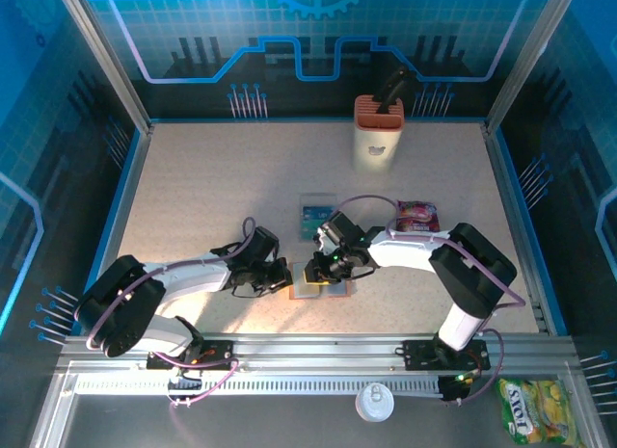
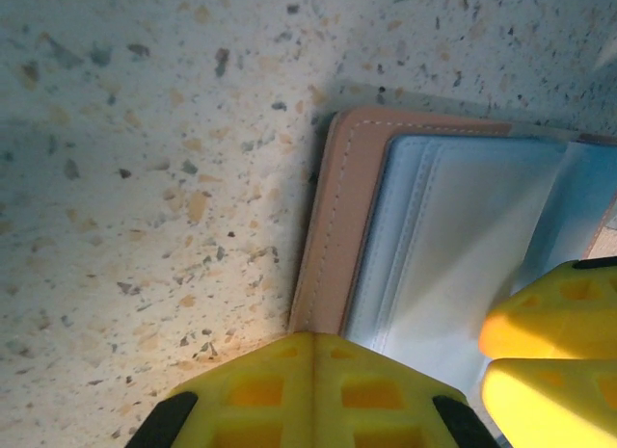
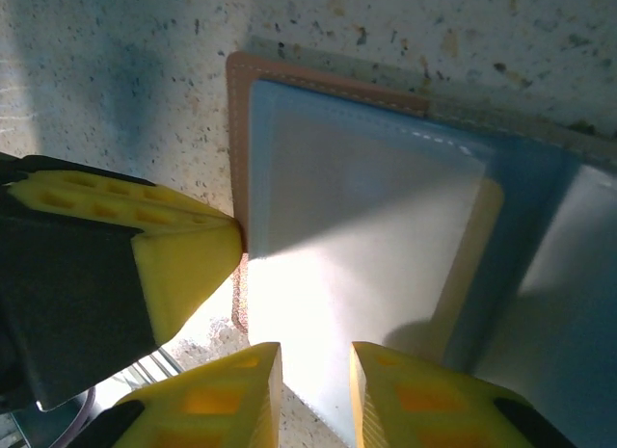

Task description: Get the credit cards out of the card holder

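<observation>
I see 1 card point(image 1: 315, 217) out mid-desk. The closed left gripper point(image 2: 313, 340) pins the holder point(image 3: 366, 197). I can't tell the right gripper's point(image 3: 315, 361) grip. More cards look left inside.

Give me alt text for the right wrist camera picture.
An open card holder, brown-edged with grey-blue pockets, lies on a speckled table. The right gripper, its two yellow fingers slightly apart, sits at the holder's lower edge, while the shut left gripper meets its brown edge from the left.

Speckled table point(image 1: 193, 207): card holder point(image 1: 307, 290), card point(image 1: 314, 217), packet point(image 1: 416, 216).
</observation>
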